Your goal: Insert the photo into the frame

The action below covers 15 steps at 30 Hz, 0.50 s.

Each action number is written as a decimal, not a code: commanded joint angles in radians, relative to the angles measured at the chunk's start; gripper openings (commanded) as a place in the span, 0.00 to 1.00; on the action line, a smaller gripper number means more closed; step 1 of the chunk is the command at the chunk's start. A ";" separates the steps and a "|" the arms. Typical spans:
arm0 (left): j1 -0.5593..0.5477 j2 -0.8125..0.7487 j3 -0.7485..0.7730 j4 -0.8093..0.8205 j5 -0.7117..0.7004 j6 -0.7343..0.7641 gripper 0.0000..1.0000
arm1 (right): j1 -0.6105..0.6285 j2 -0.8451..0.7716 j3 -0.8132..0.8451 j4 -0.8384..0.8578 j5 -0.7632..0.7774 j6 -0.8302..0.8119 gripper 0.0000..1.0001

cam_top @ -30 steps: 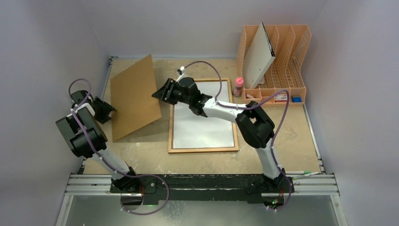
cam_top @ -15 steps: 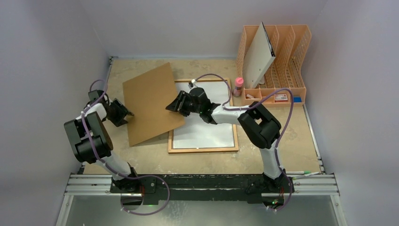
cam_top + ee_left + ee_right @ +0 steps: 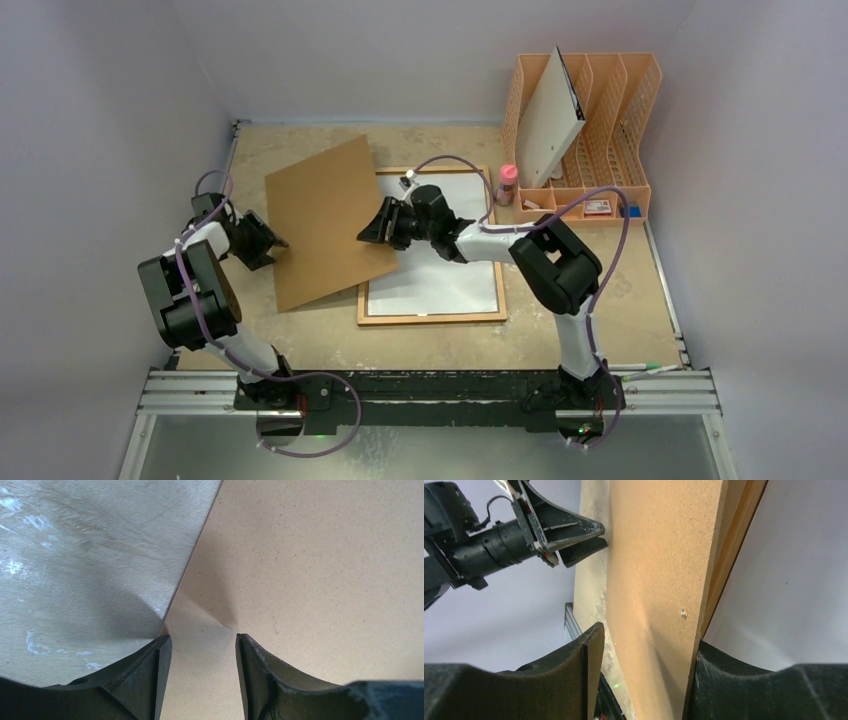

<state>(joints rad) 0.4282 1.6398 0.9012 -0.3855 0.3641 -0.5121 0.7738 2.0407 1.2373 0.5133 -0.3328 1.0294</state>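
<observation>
The frame [image 3: 432,318] lies flat at the table's centre with a plain white sheet [image 3: 440,270] in it; no plant picture shows, so I cannot tell whether this is the photo. The brown backing board [image 3: 325,222] lies tilted left of it, its right edge over the frame's left rail. My left gripper [image 3: 272,243] [image 3: 202,636] is open at the board's left edge, over its surface [image 3: 310,570]. My right gripper [image 3: 372,228] [image 3: 649,637] is open astride the board's right edge [image 3: 659,580]; one pad touches the board and the other stands off it.
An orange file rack [image 3: 610,110] holding a white panel [image 3: 550,115] stands at the back right. A pink bottle [image 3: 507,183] and small red [image 3: 598,207] and blue [image 3: 628,211] items lie at its foot. A pen [image 3: 640,368] lies on the front rail.
The board has come down from a moderate tilt to a lower one and shifted right over the frame's left rail. Both grippers moved right with it.
</observation>
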 commanded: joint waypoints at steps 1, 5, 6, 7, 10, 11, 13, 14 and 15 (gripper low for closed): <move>-0.020 -0.004 -0.028 -0.033 0.012 0.020 0.53 | 0.001 -0.057 -0.016 0.077 -0.109 -0.082 0.54; -0.020 -0.009 -0.021 -0.037 0.006 0.023 0.53 | 0.001 -0.072 -0.023 0.084 -0.124 -0.116 0.49; -0.020 -0.010 -0.018 -0.038 0.002 0.023 0.53 | -0.002 -0.074 -0.025 0.082 -0.124 -0.119 0.47; -0.020 -0.012 -0.016 -0.040 -0.001 0.024 0.53 | -0.004 -0.075 -0.027 0.083 -0.127 -0.119 0.45; -0.020 -0.016 -0.009 -0.047 -0.017 0.029 0.53 | -0.013 -0.083 -0.041 0.094 -0.141 -0.114 0.37; -0.019 -0.017 -0.007 -0.050 -0.022 0.031 0.53 | -0.016 -0.087 -0.045 0.097 -0.146 -0.111 0.34; -0.020 -0.020 -0.003 -0.052 -0.026 0.032 0.53 | -0.022 -0.099 -0.054 0.099 -0.153 -0.109 0.28; -0.020 -0.023 -0.001 -0.052 -0.025 0.032 0.53 | -0.023 -0.107 -0.056 0.097 -0.156 -0.110 0.24; -0.020 -0.025 0.001 -0.052 -0.025 0.032 0.53 | -0.024 -0.112 -0.055 0.087 -0.158 -0.115 0.18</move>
<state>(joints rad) 0.4221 1.6348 0.9012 -0.3908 0.3561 -0.5041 0.7578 2.0163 1.1854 0.5392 -0.4404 0.9394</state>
